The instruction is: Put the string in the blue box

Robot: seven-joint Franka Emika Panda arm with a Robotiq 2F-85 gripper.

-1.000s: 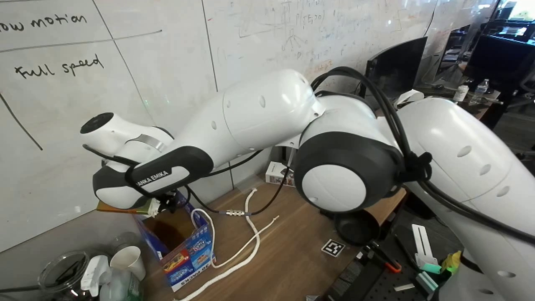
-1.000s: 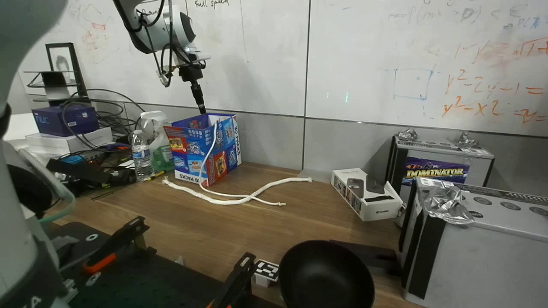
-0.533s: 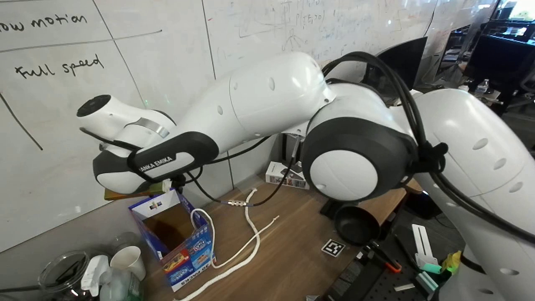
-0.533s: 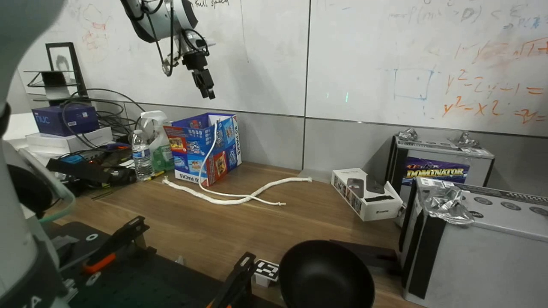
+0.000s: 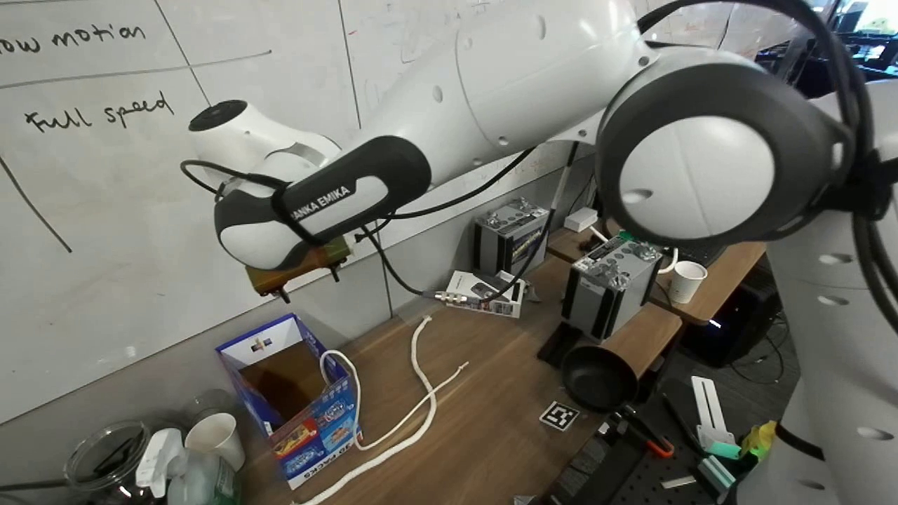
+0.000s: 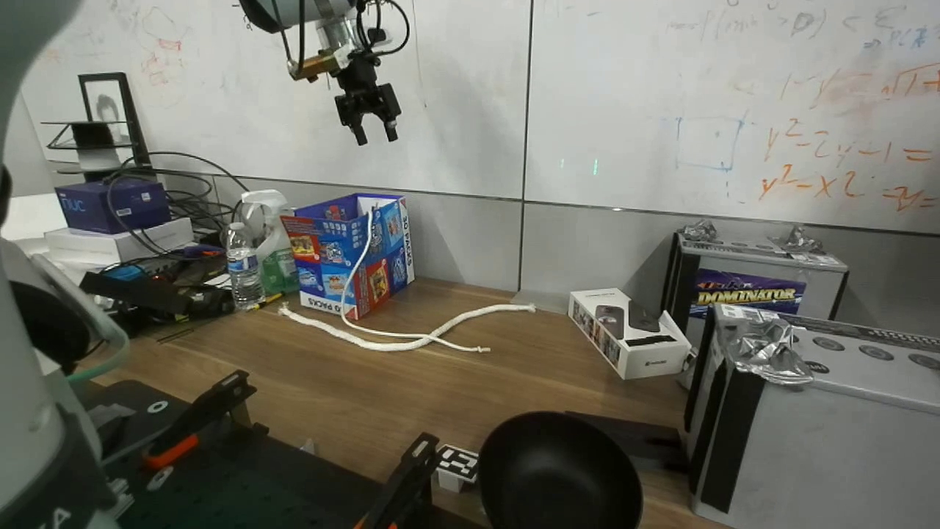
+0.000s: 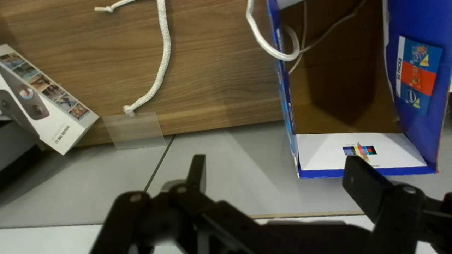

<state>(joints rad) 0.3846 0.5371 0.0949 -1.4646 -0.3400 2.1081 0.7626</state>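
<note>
The gripper (image 6: 377, 137) hangs in the air, higher than the blue box (image 6: 330, 257) and apart from it, and its two fingers stand spread wide. The string (image 7: 257, 33) passes over the rim of the blue box: one part is inside, and the rest runs down outside and lies on the table (image 6: 382, 397), beside this box, where it crosses a thicker white rope (image 7: 166, 46). On one side of the blue box there is a spray bottle (image 6: 277, 261), just beside it; on the opposite side, well apart, lies a white carton (image 6: 598, 330).
</note>
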